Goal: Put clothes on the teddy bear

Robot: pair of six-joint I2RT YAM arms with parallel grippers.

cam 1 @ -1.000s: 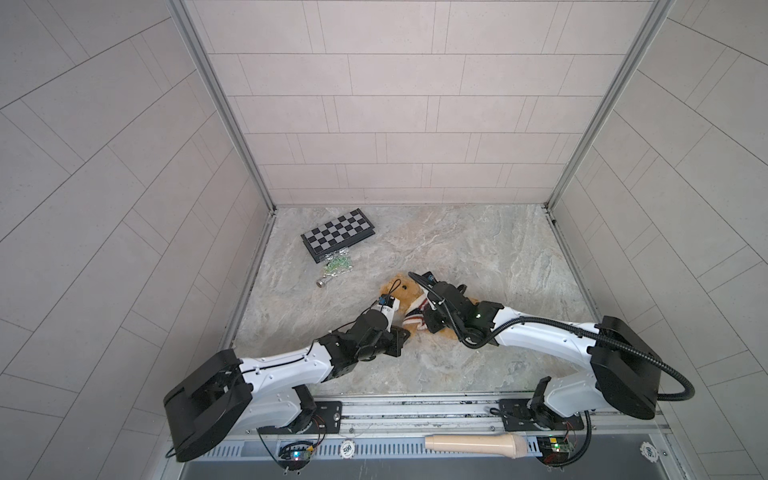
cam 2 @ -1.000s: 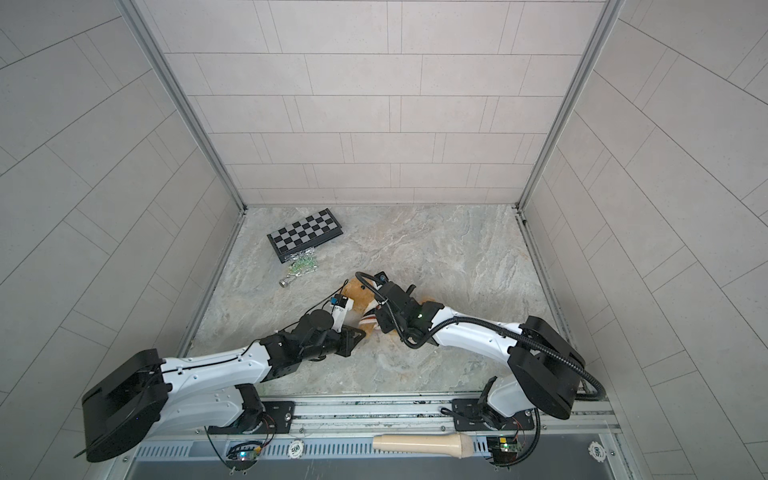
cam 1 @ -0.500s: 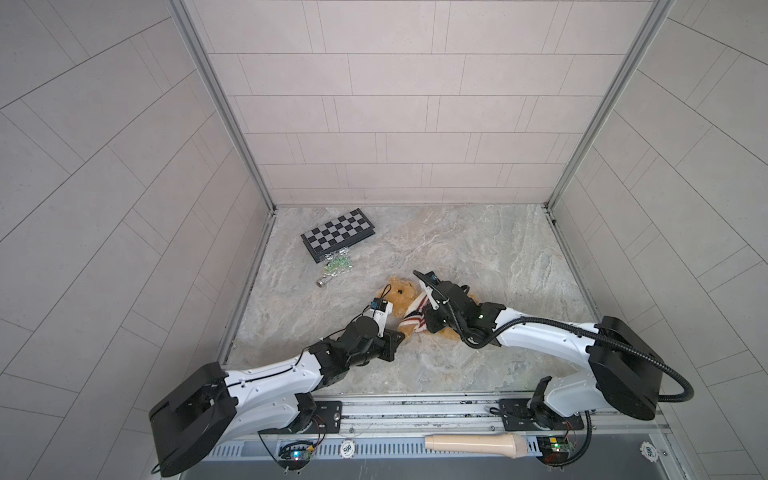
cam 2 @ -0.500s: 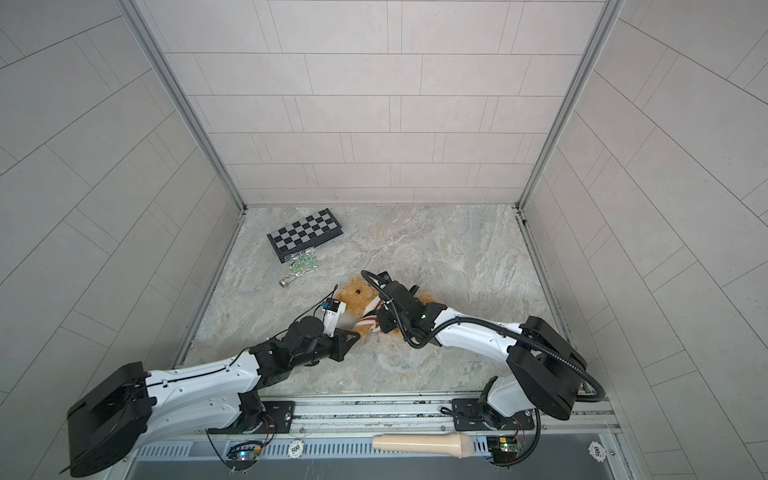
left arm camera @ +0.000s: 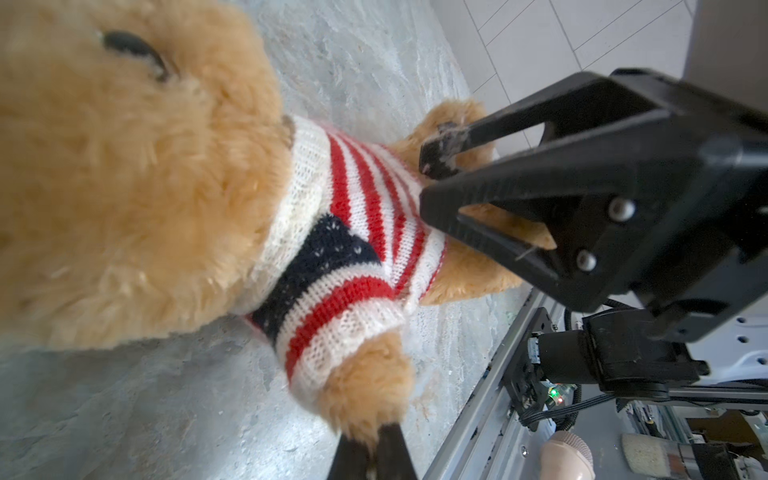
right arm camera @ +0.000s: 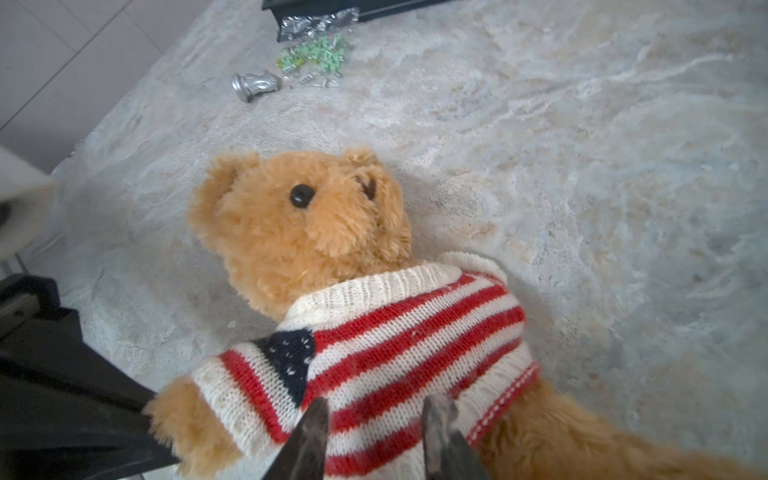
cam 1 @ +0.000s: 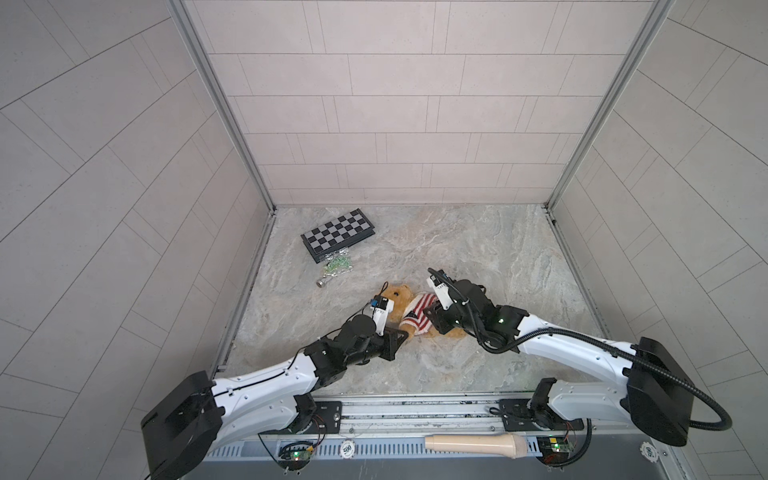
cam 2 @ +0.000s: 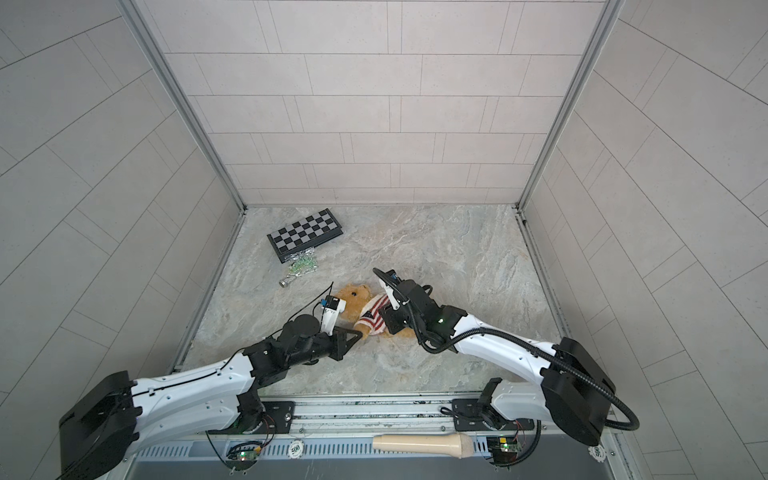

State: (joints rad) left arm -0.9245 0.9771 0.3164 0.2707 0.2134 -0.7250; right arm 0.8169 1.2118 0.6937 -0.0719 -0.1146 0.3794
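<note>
**A:** Where is the teddy bear [cam 1: 395, 298] lying?

**B:** On its back on the table [cam 1: 478, 249], near the front edge and between the two arms. Its head points toward the chessboard [cam 1: 338, 232] side. The striped sweater [cam 1: 417, 312] covers its chest.

**A:** And the pincers?

**B:** The left pincer [left arm camera: 376, 446] is clamped on the paw that pokes out of one sleeve. The right pincer [right arm camera: 372, 415] has its jaws apart over the sweater's hem, with nothing pinched between them.

**A:** How will the bear handle?

**B:** Light and soft, I judge. The plush squashes and offers no firm edge, and the whole bear would likely slide on the smooth stone if only one arm tugs. The knit stretches but could snag on a fingertip. I would anchor it by a paw and take the sweater by its ribbed hem, not by the fur beneath.

**A:** Do the views differ?

**B:** Both top views give the layout, but the jaws are too small there to read. Both wrist views show the paw grip, and the left one shows the right pincer side on at the hem. Only the right wrist view clearly shows the face and the far sleeve, where I cannot tell whether a paw shows.
</note>
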